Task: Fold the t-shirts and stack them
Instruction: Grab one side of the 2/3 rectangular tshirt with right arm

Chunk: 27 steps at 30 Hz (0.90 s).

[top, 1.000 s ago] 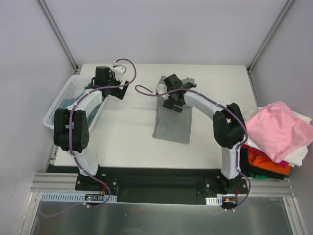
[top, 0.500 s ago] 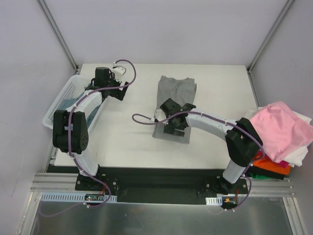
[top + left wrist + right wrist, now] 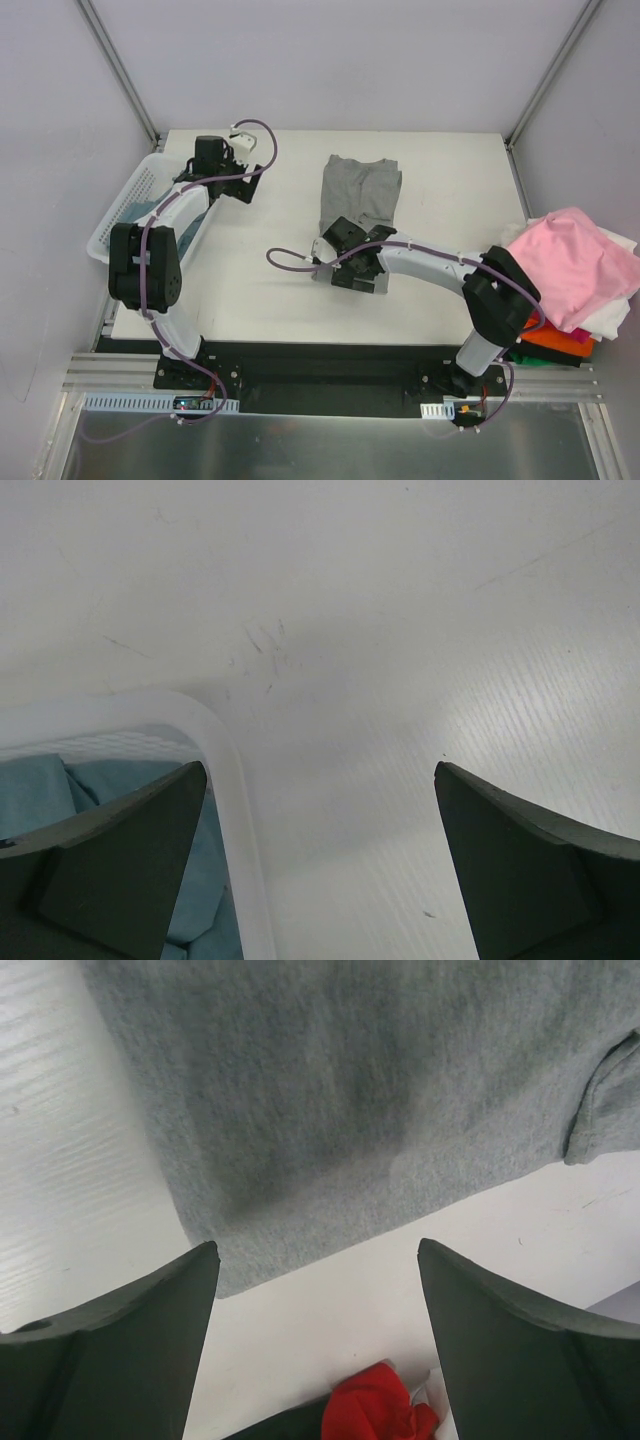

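Observation:
A light heather-grey t-shirt lies folded lengthwise in the middle of the table. My right gripper hovers open over its near end. In the right wrist view the grey t-shirt has its hem just ahead of the right gripper, and bare table lies between the fingers. My left gripper stands open at the basket's far right corner, holding nothing. A blue-teal t-shirt lies inside the basket, beside the left gripper. Pink, white and orange t-shirts are heaped at the right edge.
The white slatted basket stands at the table's left edge, and its rim curves past my left finger. A red cloth shows beyond the table's edge in the right wrist view. Frame posts stand at the back corners.
My right gripper has travelled from the far end of the grey t-shirt along it to its near end. The left arm has stayed still.

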Available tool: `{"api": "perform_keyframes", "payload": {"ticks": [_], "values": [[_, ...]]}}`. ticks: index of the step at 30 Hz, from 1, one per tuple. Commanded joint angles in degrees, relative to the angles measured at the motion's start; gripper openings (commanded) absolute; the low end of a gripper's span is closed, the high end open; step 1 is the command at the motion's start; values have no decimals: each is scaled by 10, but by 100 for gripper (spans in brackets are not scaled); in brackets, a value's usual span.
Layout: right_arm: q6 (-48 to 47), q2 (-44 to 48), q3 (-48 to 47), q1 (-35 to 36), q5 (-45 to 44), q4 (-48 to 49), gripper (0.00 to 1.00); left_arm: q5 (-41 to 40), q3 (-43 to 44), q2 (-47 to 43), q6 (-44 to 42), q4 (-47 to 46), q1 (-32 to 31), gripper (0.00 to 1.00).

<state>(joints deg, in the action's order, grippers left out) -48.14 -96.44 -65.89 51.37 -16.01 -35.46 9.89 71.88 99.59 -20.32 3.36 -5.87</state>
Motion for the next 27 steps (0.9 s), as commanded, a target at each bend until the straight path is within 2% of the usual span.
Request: {"api": "perform_keyframes", "payload": {"ticks": [1, 8, 27], "values": [[25, 19, 9, 27, 17, 0, 84, -17, 30, 15, -6, 3, 12, 99], [31, 14, 17, 56, 12, 0, 83, -15, 53, 36, -1, 2, 21, 99], [18, -33, 25, 51, 27, 14, 75, -8, 52, 46, 1, 2, 38, 99]]}}
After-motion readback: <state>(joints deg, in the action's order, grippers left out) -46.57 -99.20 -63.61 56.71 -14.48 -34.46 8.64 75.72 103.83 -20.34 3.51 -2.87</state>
